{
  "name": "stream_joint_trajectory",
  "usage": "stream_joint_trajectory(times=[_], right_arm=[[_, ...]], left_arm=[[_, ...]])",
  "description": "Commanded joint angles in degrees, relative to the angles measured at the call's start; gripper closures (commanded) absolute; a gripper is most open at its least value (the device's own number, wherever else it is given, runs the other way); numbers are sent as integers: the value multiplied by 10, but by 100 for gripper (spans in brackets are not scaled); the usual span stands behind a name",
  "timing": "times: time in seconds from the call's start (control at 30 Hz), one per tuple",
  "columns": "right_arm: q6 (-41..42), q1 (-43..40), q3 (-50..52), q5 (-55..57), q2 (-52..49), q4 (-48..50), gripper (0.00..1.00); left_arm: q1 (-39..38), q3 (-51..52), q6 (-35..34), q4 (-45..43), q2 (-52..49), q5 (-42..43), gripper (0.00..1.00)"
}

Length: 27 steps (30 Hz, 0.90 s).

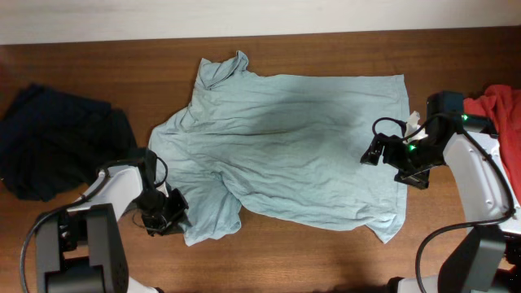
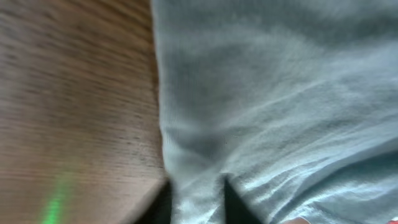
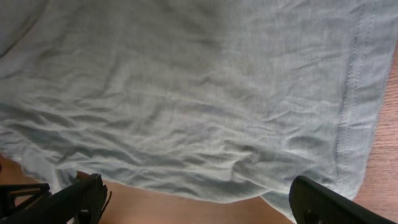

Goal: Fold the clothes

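Pale grey-blue cloth covers the right part of the left wrist view, and a bit of it sits pinched between the two dark fingers (image 2: 235,202) of the left gripper (image 2: 198,204). It looks closed on the cloth, though that picture is blurry.

From above, this gripper is at a sleeve (image 1: 207,224) of the big T-shirt (image 1: 301,155), near the front edge of the desk (image 1: 326,260), on the left side. The right gripper (image 3: 199,208) has its black fingers wide apart and holds nothing. It hovers over the hem (image 1: 399,163), close to the right edge.

The T-shirt lies spread out in the middle of the desk. Its collar (image 1: 220,69) points to the far left corner and its hem faces right. It is wrinkly, and the sleeve by the left gripper is a bit bunched up.

I think the job has hardly begun. No fold is done on this shirt. The sleeves and sides must be turned in, then the body doubled over.

Two more things wait. Navy clothes (image 1: 57,150) sit in a heap at the left edge. A red garment (image 1: 501,110) is bunched at the right edge, behind the right arm.

Nothing lies on top of the T-shirt. The navy heap is close to the left arm, so there is little room on that side. The red garment crowds the right arm too.
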State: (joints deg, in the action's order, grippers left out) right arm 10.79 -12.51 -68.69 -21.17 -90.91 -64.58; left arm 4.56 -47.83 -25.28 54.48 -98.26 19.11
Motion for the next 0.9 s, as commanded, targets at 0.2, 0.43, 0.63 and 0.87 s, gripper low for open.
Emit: stream_joint_trajectory(times=[0.2,0.43,0.63,0.87], right_arm=[[7,-38,3,43,-23,-33,1],[7,-59,17,44,-54,-54,1],[22,-59,66,52,-56,-81,2],[82,-59,156,52,-56,-61,50]], left_arm=[[61,-26,31,78,54,-53,99],[152,-42,59,116,150,-107,99],[160,-42,70,129,160,-117,100],[160,-42,70,122,160,-117,100]])
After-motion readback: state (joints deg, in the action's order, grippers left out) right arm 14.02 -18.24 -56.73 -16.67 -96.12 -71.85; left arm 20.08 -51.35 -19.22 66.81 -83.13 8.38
